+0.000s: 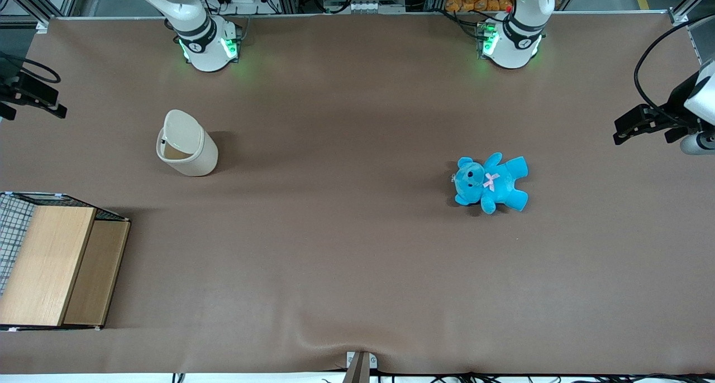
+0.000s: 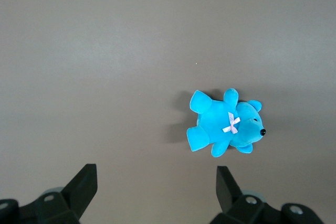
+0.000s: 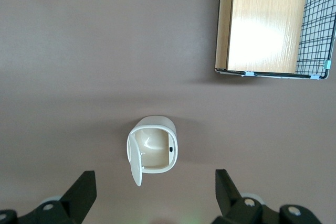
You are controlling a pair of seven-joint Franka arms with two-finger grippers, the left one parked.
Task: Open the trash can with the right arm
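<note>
Trash can (image 3: 153,146) stands upright toward working arm's end of the table (image 1: 357,260), lid (image 3: 135,162) already swung up; light thin plastic, likely tippy, best nudged at lid edge; gripper (image 3: 155,195) hovers above, spread, empty.

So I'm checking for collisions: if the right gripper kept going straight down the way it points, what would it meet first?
Probably the trash can, its lid already up: it sits between the open fingers of the right gripper, well below them. Depth is unclear, so it could miss and reach the table.
</note>
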